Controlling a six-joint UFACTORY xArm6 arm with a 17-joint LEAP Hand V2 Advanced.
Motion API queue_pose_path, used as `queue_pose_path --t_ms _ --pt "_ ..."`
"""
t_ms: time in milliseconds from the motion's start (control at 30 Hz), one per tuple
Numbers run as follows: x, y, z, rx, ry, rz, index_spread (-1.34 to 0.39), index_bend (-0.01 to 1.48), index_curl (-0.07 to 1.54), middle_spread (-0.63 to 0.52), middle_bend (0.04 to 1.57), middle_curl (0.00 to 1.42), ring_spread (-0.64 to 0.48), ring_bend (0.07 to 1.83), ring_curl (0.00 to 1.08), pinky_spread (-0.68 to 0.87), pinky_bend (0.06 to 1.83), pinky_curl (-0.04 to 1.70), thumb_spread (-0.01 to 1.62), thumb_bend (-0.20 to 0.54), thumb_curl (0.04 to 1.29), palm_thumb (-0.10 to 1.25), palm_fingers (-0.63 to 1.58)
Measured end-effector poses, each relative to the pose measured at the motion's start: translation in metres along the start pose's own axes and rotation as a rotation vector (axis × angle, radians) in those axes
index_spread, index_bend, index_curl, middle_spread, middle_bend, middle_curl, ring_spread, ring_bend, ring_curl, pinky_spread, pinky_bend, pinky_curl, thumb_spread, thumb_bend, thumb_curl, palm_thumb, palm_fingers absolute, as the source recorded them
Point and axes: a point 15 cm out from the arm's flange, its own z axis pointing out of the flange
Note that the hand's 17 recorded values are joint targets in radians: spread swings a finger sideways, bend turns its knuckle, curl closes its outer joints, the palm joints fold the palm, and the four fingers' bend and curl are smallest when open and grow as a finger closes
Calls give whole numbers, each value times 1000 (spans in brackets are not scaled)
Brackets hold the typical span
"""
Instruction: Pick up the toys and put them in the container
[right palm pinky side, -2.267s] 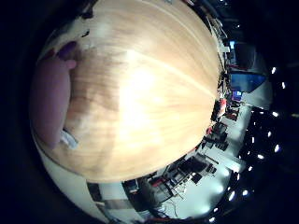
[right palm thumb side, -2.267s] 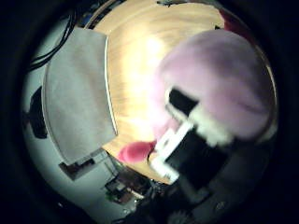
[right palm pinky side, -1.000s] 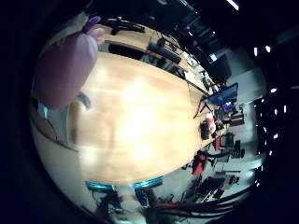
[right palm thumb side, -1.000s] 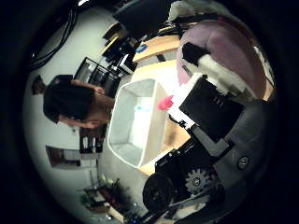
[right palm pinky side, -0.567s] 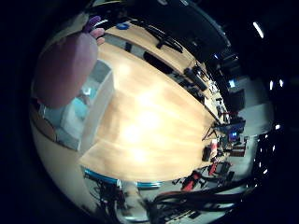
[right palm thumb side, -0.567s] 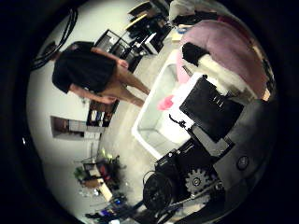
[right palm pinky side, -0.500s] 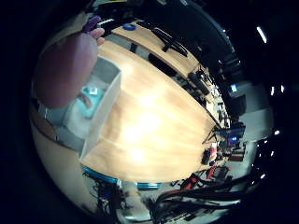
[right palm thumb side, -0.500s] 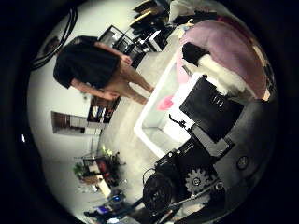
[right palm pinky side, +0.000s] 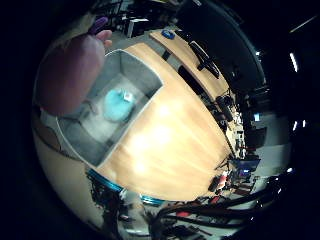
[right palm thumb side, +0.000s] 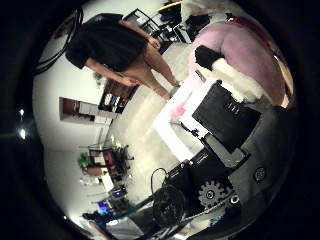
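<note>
My hand (right palm thumb side: 225, 112) is shut on a pink plush toy (right palm thumb side: 248, 52), which lies close against the palm in the right thumb side palm view. The same toy bulges large at the edge of the right little finger side palm view (right palm pinky side: 65, 75). Beside it in that view, the open grey container (right palm pinky side: 135, 68) stands on the wooden table (right palm pinky side: 175, 130) below the palm. A teal toy (right palm pinky side: 120, 102) lies on the container's floor. The held toy hangs over the container's near end.
The table stretches away from the container. A small blue thing (right palm pinky side: 168, 34) lies on a separate table past its far edge, with desks and chairs beyond. The right thumb side palm view shows a pale floor (right palm thumb side: 130, 150) and shelving (right palm thumb side: 80, 108) in the room.
The hand has lifted from the table with the pink toy and swung toward the container. The container now sits under the palm, and the teal toy inside it shows.
</note>
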Motion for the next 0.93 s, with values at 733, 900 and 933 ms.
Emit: queue_pose_path --t_ms 733,900,933 --pt "9 9 33 -118 -11 -6 -555 160 666 -246 434 514 -178 809 371 -140 1056 453 849 -142 258 157 112" --pt "3 6 32 -133 -78 -30 -529 179 574 -154 369 457 -3 668 279 193 1006 377 809 -61 257 25 58" --pt "2 6 32 -132 -89 -31 -524 180 558 -142 361 448 22 657 270 248 991 362 804 -52 260 16 67"
